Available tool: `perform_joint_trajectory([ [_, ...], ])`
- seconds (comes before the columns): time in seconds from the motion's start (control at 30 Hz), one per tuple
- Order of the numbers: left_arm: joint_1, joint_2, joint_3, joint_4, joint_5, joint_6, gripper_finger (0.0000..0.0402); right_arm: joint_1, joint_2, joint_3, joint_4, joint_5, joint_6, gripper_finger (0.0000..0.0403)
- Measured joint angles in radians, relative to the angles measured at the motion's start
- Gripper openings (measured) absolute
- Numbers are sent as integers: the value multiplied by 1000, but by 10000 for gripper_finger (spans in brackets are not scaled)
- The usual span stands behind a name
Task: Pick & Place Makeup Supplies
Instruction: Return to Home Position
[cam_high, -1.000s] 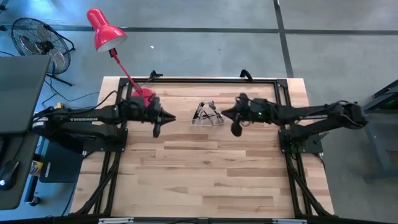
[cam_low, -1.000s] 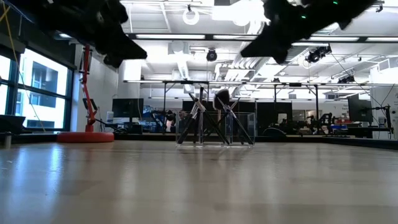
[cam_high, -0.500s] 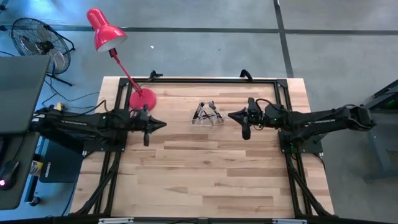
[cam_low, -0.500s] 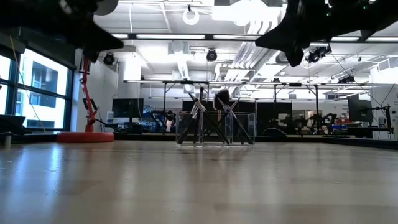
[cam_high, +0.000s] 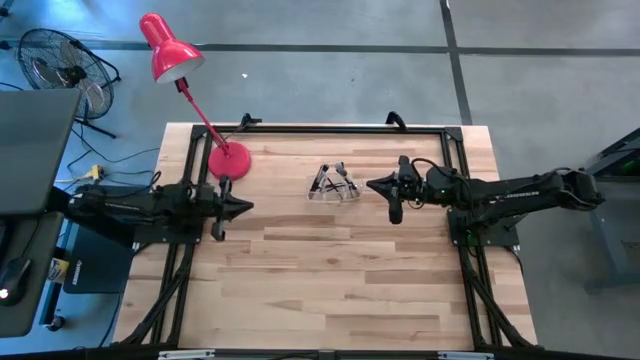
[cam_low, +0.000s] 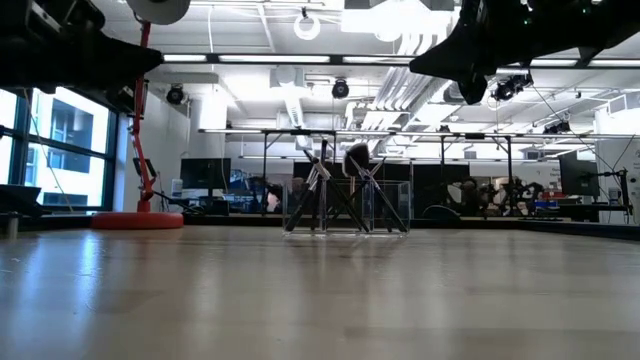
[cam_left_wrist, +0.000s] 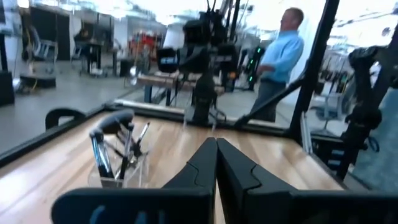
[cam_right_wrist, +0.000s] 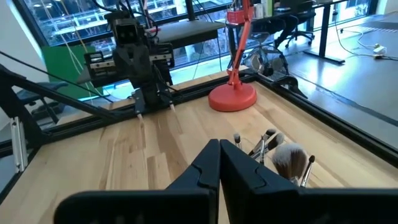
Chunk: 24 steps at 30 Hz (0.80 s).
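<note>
1. Counted two grippers: left gripper (cam_high: 238, 205) left of centre in the high view, right gripper (cam_high: 375, 185) right of centre, well apart from each other.
2. Found the jaws of both pressed shut, holding nothing.
3. Counted one clear holder (cam_high: 333, 194) at upper centre, between the grippers. Saw several brushes (cam_high: 335, 178) standing tilted and crossed inside it; could not tell the exact number.
4. Counted one red lamp (cam_high: 228, 158) at the upper left of the wooden table (cam_high: 330, 280), one fan (cam_high: 60, 60) on the grey floor in the top-left corner, and one person (cam_left_wrist: 280, 56) in a blue shirt beyond the table.
5. Noted thin dark and silvery handles and one fluffy head (cam_right_wrist: 287, 155).
</note>
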Motion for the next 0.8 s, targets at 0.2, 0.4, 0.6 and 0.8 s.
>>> perform_joint_trajectory([
  [0.2,1,-153,-26,-132,-27,16,0,-1,0,0,0,-2,2,1],
  [0.4,1,-146,-12,-220,-65,51,0,-1,0,0,-4,-35,10,1],
  [0.6,1,-145,-9,-232,-63,69,0,-1,0,0,-8,-50,0,1],
  [0.8,1,-145,-12,-239,41,65,0,-1,0,0,-7,-92,0,1],
])
